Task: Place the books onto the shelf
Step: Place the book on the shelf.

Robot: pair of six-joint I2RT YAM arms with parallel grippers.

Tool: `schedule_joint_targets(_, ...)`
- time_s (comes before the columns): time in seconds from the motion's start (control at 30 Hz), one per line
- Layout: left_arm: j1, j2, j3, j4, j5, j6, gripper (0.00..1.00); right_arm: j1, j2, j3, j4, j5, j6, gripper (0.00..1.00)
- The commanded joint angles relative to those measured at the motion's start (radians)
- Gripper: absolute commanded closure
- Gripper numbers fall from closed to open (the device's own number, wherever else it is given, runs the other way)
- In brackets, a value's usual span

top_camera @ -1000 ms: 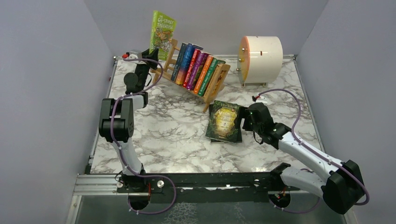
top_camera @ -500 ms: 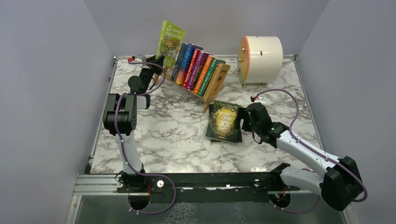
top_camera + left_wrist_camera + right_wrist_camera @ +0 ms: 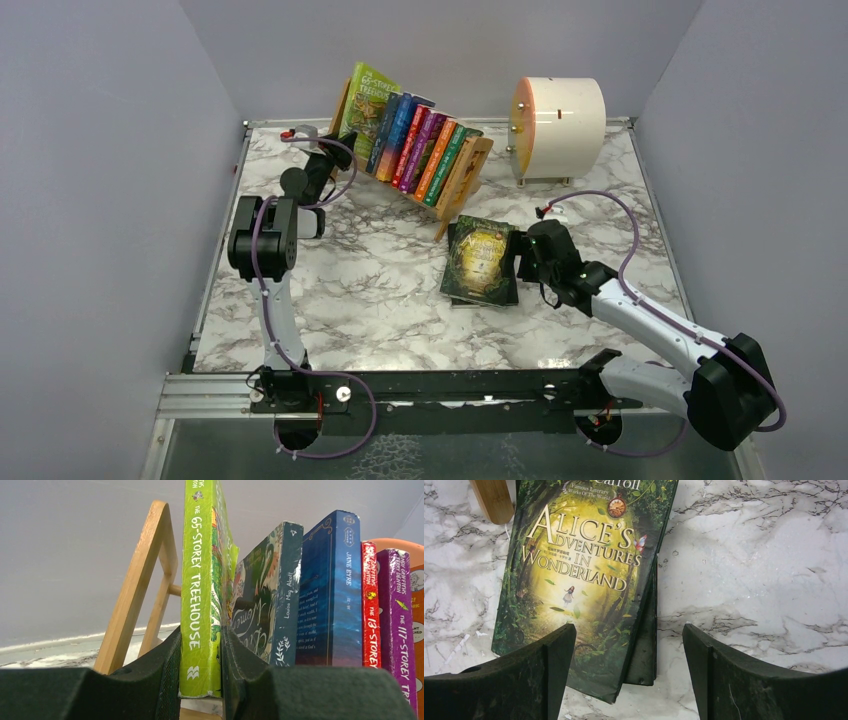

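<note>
The step in hand is seating the green book at the left end of the shelf. The left pincer is clamped on its lower spine, and the book stands upright between the wooden end piece and the dark teal book of the row. Its bottom edge shows between the pads, and it may not be resting on the rail yet. Next it calls for a small lowering, then letting go without tipping the neighbours. The right pincer hangs with its jaws apart over the near right edge of the Alice book, which lies on a second book on the marble surface. 1 second ago the green book was higher and left of the shelf; the right arm has barely shifted.
</note>
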Motion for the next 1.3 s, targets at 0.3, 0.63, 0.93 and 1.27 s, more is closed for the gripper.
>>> schedule_joint_targets(0.3,-0.002,0.047,0.041,0.293,0.013,-0.037,1.0,0.0,0.001,0.027,0.014,-0.008,0.01,0.23)
schedule_joint_targets(0.63,-0.003,0.07,0.066,0.293,0.019,-0.039,1.0,0.0,0.005,0.028,0.011,-0.008,0.012,0.23)
schedule_joint_targets(0.93,-0.009,0.105,0.096,0.293,0.025,-0.048,1.0,-0.001,0.006,0.031,0.009,-0.005,0.012,0.23)
schedule_joint_targets(1.27,-0.015,0.128,0.106,0.291,0.04,-0.059,1.0,0.0,0.015,0.03,0.011,-0.005,0.014,0.23)
